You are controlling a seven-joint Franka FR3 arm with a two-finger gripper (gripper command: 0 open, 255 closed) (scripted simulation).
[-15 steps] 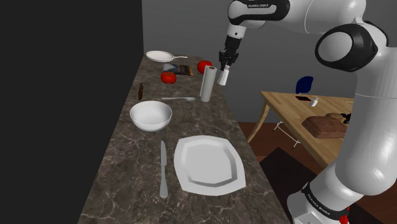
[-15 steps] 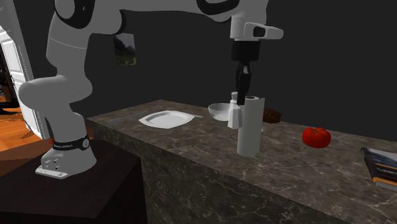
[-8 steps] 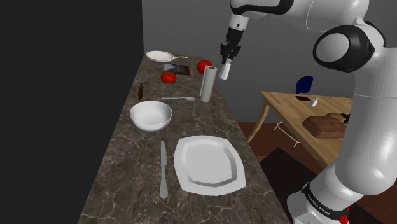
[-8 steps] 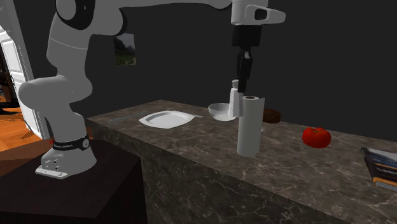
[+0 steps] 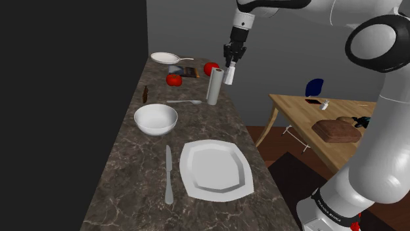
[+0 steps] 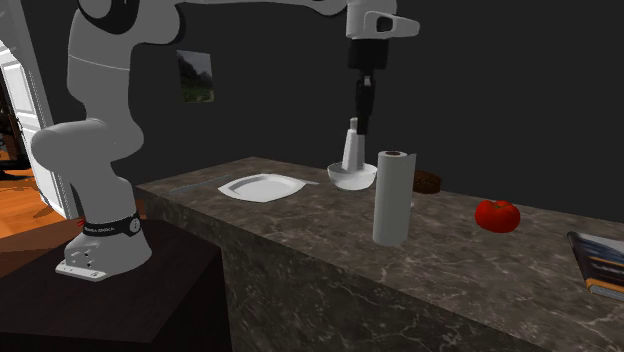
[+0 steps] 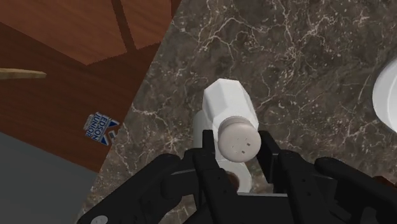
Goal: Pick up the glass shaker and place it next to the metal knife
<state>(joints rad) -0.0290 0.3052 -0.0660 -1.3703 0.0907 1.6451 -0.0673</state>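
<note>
Gripper (image 5: pixel 230 63) clenching on white shaker (image 5: pixel 228 77), fingers pinching cap end. Shaker hanging straight below fingers, in air above dark marble counter (image 5: pixel 131 172), near top of paper towel roll (image 5: pixel 213 86). Knife (image 5: pixel 168 176) lying well apart, just beside plate (image 5: pixel 217 169).

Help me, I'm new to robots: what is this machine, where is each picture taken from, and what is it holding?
It is a white robot arm on a box stand. One picture looks down from beside its shoulder, one watches from elsewhere beside the counter, and one rides on the hand. On the dark marble counter are a plate, a knife, a bowl, a paper towel roll and tomatoes. The black jaws are shut on a white shaker, held in the air above the counter.
</note>
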